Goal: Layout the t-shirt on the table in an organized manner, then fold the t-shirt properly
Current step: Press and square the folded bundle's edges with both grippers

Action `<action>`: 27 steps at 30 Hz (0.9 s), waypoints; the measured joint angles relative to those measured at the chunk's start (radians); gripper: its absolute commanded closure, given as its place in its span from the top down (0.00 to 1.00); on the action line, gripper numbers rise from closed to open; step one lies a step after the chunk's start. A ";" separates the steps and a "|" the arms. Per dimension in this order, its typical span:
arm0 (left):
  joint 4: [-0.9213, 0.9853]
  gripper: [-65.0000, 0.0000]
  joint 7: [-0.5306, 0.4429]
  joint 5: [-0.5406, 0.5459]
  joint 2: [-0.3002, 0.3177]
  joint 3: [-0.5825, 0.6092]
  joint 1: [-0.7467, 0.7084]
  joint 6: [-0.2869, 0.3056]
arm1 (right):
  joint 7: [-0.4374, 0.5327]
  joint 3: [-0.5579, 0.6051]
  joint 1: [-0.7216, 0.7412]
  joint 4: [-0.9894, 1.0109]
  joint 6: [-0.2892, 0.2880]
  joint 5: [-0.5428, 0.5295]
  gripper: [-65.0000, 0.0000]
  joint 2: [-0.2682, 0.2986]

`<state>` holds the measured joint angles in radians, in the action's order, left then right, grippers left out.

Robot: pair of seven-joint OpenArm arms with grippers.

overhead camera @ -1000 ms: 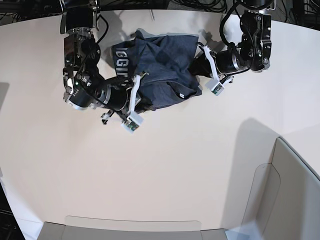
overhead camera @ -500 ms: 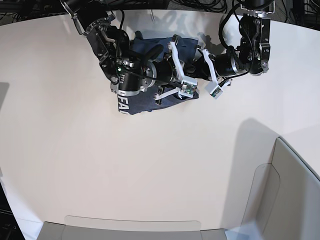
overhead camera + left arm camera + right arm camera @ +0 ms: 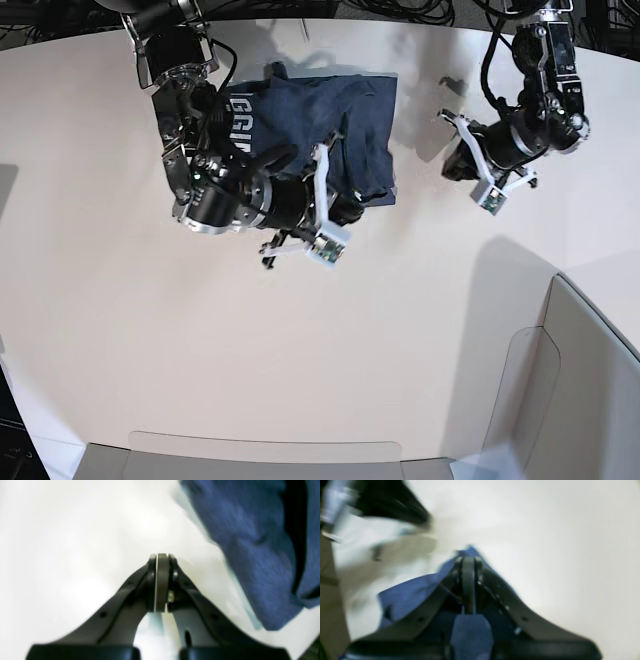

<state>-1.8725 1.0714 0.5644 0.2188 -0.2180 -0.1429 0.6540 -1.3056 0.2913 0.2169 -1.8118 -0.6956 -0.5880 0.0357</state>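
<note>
Fingers of your right gripper are closed, empty, above the t-shirt; your left gripper sits closed, empty, beside the t-shirt. Spreading unfinished, 0 folds made.

The t-shirt lies bunched toward twelve o'clock on the table, a dark navy heathered heap folded over itself rather than spread flat. White block lettering runs along its nine o'clock side, partly hidden. Its five o'clock corner is rumpled, one fold drawn out toward six o'clock. The table is smooth and off-white, with a curved far edge, far larger than the shirt.
</note>
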 measured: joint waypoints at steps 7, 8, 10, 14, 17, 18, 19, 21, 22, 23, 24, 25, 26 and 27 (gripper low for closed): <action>-0.087 0.00 0.145 0.196 -0.085 0.012 0.004 0.003 | -0.005 -0.245 -0.041 0.003 0.000 0.008 0.00 0.043; -0.084 0.00 0.183 0.214 -0.090 0.029 0.002 0.003 | -0.005 -0.257 -0.044 0.003 0.000 0.009 0.00 0.053; -0.084 0.00 0.239 0.274 -0.104 0.074 -0.001 0.004 | 0.000 -0.284 -0.054 0.010 0.000 -0.005 0.00 0.055; -0.084 0.00 0.283 0.349 -0.124 0.180 0.004 0.004 | -0.005 -0.296 -0.093 0.031 0.000 -0.014 0.00 0.055; -0.084 0.00 0.295 0.338 -0.117 0.227 0.003 0.000 | -0.001 -0.293 -0.106 0.077 0.000 -0.035 0.00 0.047; -0.084 0.00 0.298 0.333 -0.116 0.241 0.004 0.000 | -0.002 -0.292 -0.109 0.104 0.000 -0.047 0.00 0.044; -0.084 0.00 0.298 0.333 -0.115 0.256 0.004 -0.003 | 0.000 -0.291 -0.111 0.137 0.000 -0.053 0.00 0.041; -0.084 0.00 0.298 0.333 -0.116 0.279 0.003 -0.003 | 0.005 -0.290 -0.113 0.193 0.000 -0.058 0.00 0.043; -0.084 0.00 0.297 0.334 -0.116 0.286 0.001 -0.003 | 0.004 -0.290 -0.114 0.220 0.000 -0.055 0.00 0.044; -0.083 0.00 0.297 0.335 -0.117 0.294 -0.002 -0.003 | 0.005 -0.290 -0.114 0.244 0.000 -0.049 0.00 0.045; -0.075 0.00 0.296 0.338 -0.116 0.296 -0.004 -0.002 | 0.009 -0.291 -0.114 0.270 0.000 -0.051 0.00 0.045; -0.063 0.00 0.294 0.337 -0.116 0.296 -0.004 -0.003 | 0.013 -0.292 -0.114 0.292 0.001 -0.058 0.00 0.047; -0.047 0.00 0.293 0.330 -0.109 0.296 -0.005 -0.003 | 0.019 -0.292 -0.114 0.314 0.003 -0.064 0.00 0.047; -0.027 0.00 0.293 0.333 -0.096 0.296 -0.010 -0.003 | 0.027 -0.292 -0.111 0.332 0.003 -0.072 0.00 0.048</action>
<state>-1.8999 1.3643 0.8978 0.1226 0.0776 -0.1528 0.6514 -1.2789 -0.0006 0.1062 -1.4803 -0.6926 -0.6605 0.0841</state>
